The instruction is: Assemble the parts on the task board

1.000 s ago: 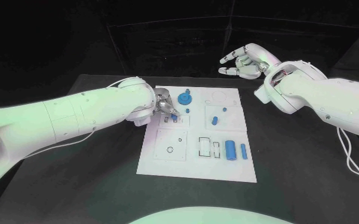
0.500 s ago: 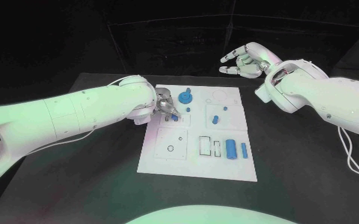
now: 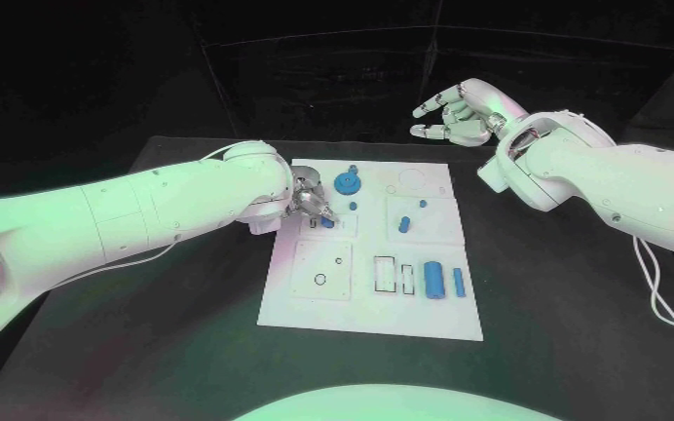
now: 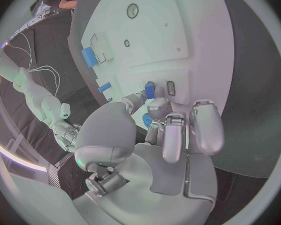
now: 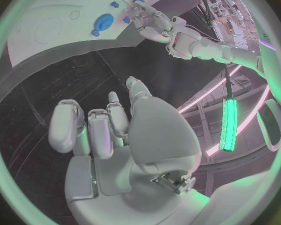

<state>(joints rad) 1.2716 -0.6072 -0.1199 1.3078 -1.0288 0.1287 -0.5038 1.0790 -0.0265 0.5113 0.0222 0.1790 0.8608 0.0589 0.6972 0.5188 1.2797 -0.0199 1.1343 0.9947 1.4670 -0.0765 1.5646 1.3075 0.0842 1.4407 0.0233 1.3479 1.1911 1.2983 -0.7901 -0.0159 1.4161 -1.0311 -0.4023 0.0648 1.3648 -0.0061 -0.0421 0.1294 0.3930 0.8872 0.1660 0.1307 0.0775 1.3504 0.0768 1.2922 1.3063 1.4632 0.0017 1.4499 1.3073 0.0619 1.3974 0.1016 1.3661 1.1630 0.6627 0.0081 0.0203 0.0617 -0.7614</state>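
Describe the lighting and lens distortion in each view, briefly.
Head view: green-tinted light falls on the left arm, the background is black, and the task board stands out brightly. Left wrist view: fisheye bends the board's straight edges, and the left hand looms large. Right wrist view: the same circular warp, with the right hand evenly lit and glowing green and pink strips at the rim.

Black surface, matte, bearing one thing directly: the white task board, a flat rectangular plate lying about the surface's middle, long side running away from the robot. Bare black surface borders the board on its left, right and near sides. Board's far edge lies short of the surface's far edge. In the left wrist view the board lies flat on the same dark surface
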